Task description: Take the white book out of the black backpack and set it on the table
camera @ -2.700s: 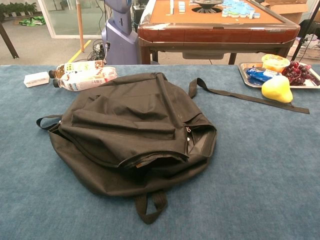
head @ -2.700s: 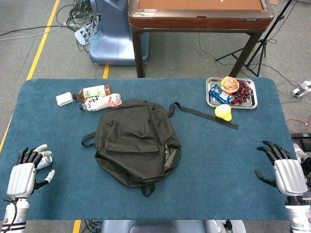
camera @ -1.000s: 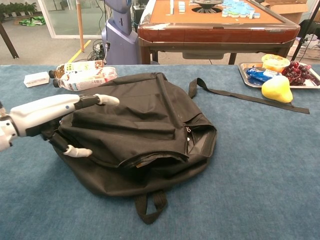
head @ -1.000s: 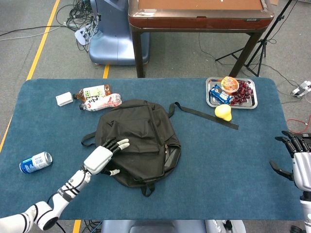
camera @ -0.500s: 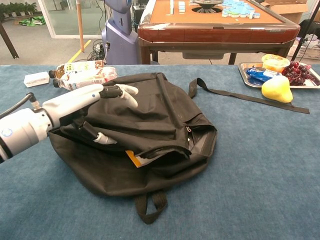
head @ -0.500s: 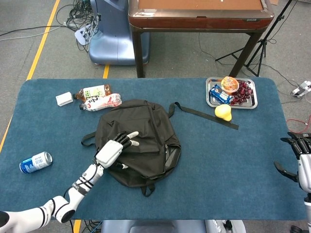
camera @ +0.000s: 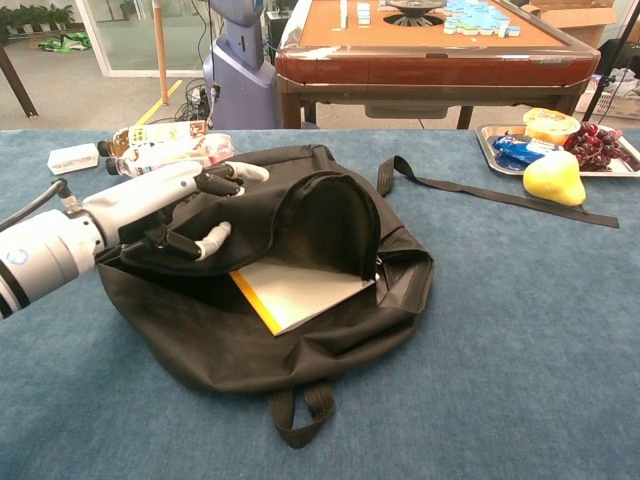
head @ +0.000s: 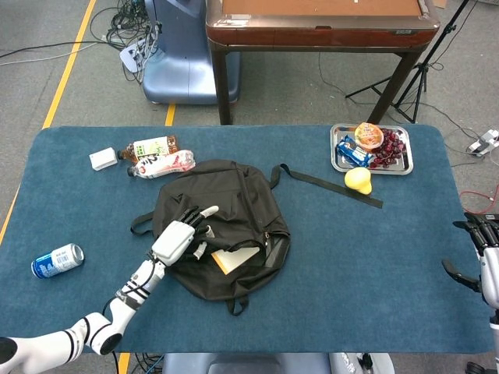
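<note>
The black backpack [head: 234, 284] lies flat in the middle of the blue table; the chest view shows it too [camera: 200, 340]. My left hand [head: 184, 235] grips its top flap [camera: 325, 215] and holds it raised. Under the lifted flap the white book [head: 238, 258] with an orange edge lies inside the open bag, most of its cover showing in the chest view [camera: 300, 290]. My right hand [head: 487, 261] hovers at the table's far right edge with its fingers spread and nothing in it. It is outside the chest view.
Two bottles [head: 160, 157] and a small white box [head: 102, 159] lie behind the bag on the left. A blue can [head: 57, 259] lies at the left front. A metal tray [head: 334, 149] of snacks and a yellow fruit [head: 358, 180] sit back right. A loose strap [head: 331, 185] stretches toward them.
My left hand came from the table's left front onto the bag, took the flap and lifted it, uncovering the book. My right hand drifted to the right edge.
</note>
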